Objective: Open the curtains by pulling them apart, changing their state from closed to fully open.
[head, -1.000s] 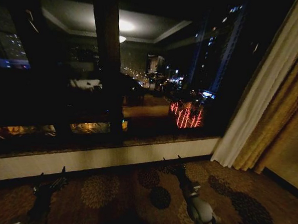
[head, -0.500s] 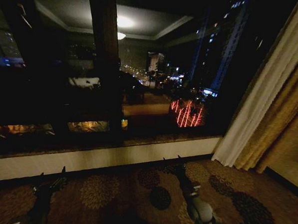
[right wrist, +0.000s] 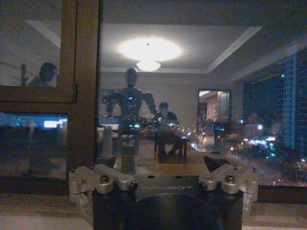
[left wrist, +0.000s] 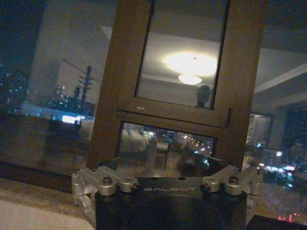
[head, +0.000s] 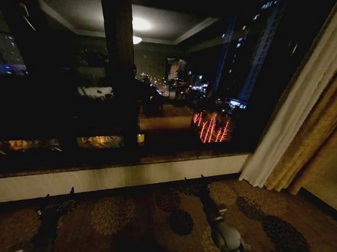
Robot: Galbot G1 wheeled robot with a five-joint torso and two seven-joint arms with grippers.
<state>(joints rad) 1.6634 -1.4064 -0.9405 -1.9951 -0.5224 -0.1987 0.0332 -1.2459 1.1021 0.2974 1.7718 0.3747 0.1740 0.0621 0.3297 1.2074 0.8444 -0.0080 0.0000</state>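
A sheer cream-white curtain hangs gathered at the right side of the dark window, running down to the carpet. It leaves the glass bare. My left gripper is low over the carpet at the lower left, open and holding nothing. My right gripper is low near the middle, just short of the sill, open and empty. It is well left of the curtain's foot. Both wrist views look at the brown window frame and the glass.
A thick golden-mustard drape hangs right of the sheer panel. A pale sill wall runs under the window. Patterned carpet lies before it. A wide dark mullion splits the glass, which mirrors the room and a ceiling lamp.
The whole head view has shifted a little between the oldest frame and now, so the camera moved. Both arms and the curtain keep their places.
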